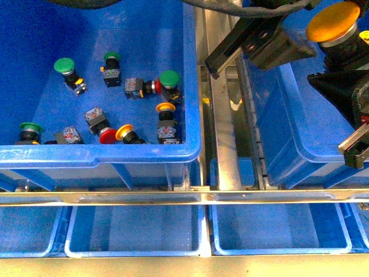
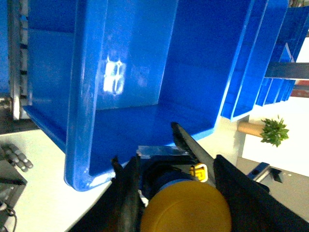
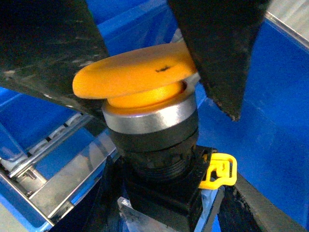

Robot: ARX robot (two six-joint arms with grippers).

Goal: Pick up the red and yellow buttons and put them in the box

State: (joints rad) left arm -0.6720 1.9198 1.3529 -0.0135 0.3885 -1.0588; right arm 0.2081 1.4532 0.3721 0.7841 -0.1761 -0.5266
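Note:
My right gripper (image 1: 345, 69) is shut on a yellow button (image 1: 333, 22), held cap-up at the top right above the box (image 1: 288, 135), a deep blue crate. In the right wrist view the jaws (image 3: 169, 205) clamp the black body of that yellow button (image 3: 140, 79). My left gripper (image 2: 164, 164) is empty, close to the empty box (image 2: 145, 72). The left arm (image 1: 253, 40) shows at the top centre. Loose in the left crate (image 1: 98, 154) lie red buttons (image 1: 108, 136) (image 1: 157, 86) and yellow buttons (image 1: 166, 107) (image 1: 123, 133).
Several green-capped switches (image 1: 64, 66) (image 1: 169, 79) lie among the buttons in the left crate. A metal rail (image 1: 222, 133) runs between the two crates. Shallow blue trays (image 1: 132, 231) (image 1: 277, 228) sit below a steel bar. Dark carbon-textured parts (image 3: 48, 43) hang close over the right-hand button's cap.

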